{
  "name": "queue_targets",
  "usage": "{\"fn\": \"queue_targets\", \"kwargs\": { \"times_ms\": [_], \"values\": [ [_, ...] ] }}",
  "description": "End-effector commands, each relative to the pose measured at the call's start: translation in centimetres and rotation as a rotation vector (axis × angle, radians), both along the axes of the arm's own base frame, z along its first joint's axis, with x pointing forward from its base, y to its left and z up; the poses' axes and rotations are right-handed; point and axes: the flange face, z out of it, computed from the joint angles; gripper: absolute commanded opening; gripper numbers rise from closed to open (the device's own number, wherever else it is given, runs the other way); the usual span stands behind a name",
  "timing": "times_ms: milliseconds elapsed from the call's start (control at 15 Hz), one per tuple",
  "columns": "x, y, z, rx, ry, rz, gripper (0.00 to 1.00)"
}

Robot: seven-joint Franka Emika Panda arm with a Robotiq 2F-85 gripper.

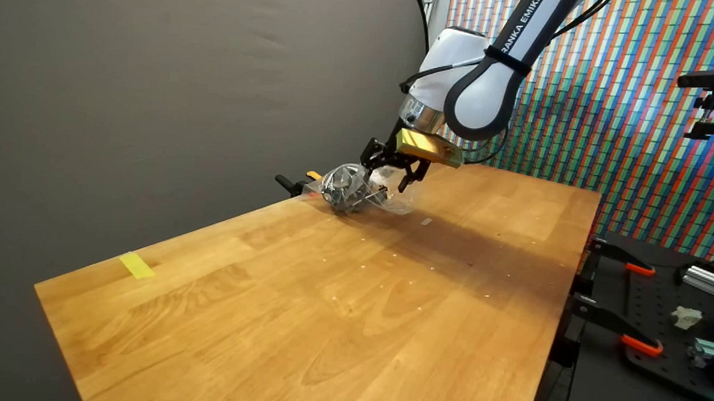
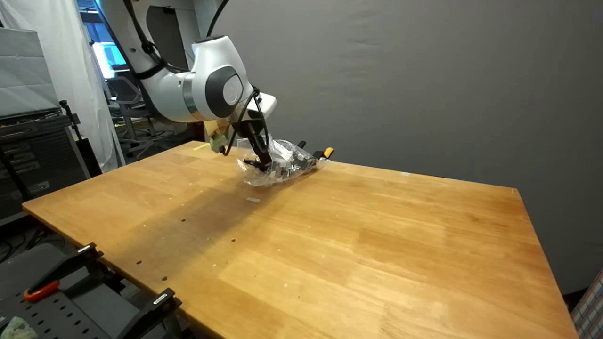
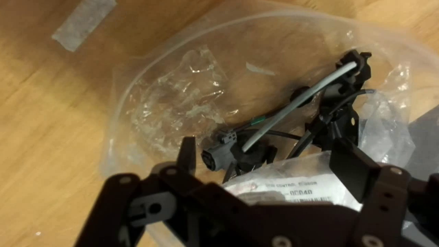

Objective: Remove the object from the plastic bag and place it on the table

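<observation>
table point(image 1: 279, 317): light-brown wood, it is bearing a clear plastic bag point(image 2: 288, 165) near the edge beside the grey wall point(image 1: 187, 96), while a shadow is falling across the boards.
bag: crinkled and shiny, it is lying just beneath the gripper point(image 3: 271, 163) in both exterior views; whether the plastic is touching either fingertip, i cannot tell.
gripper: its fingers point(image 3: 187, 154) are standing wide apart, pointing down towards the bag.
cord point(image 3: 295, 105): mostly black, it is lying loosely inside the bag, a grey length slanting upward in the wrist view.
plug point(image 3: 219, 157): grey, it is sitting at one end of the cord, just beside one fingertip in the wrist view.
bracket point(image 3: 337, 128): dark, it is lying by the cord, farther from that fingertip.
label point(image 3: 301, 188): white and printed, it is showing below the cord in the wrist view; whether it is lying in the bag or on it, i cannot tell.
yellow tape point(image 1: 136, 265): it is sticking near a table corner, well apart from the bag.
pale strip point(image 3: 84, 25): it is lying on the table near the bag.
clamp point(image 2: 328, 152): yellow-tipped, it is sitting at the table edge just behind the bag in an exterior view.
</observation>
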Motion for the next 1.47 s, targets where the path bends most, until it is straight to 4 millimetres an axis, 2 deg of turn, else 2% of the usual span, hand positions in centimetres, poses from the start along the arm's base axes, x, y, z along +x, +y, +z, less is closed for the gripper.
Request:
{"fn": "queue_targets", "kwargs": {
  "times_ms": [0, 267, 400, 467, 867, 1000, 1200, 1400],
  "values": [
    [1.5, 0.0, -0.5, 0.057, -0.011, -0.037, 1.00],
    [1.5, 1.1, -0.9, 0.116, 0.020, -0.059, 0.98],
    [1.3, 1.6, -1.2, 0.143, 0.032, -0.065, 0.73],
    [1.2, 1.8, -1.3, 0.150, 0.037, -0.068, 0.70],
    [0.7, 0.9, -1.8, 0.161, 0.065, -0.132, 0.21],
    [0.7, 0.6, -1.7, 0.152, 0.050, -0.144, 0.09],
    [0.7, 0.3, -1.6, 0.146, 0.042, -0.153, 0.03],
    [0.6, 0.3, -1.3, 0.135, 0.038, -0.154, 0.07]
  ]
}}
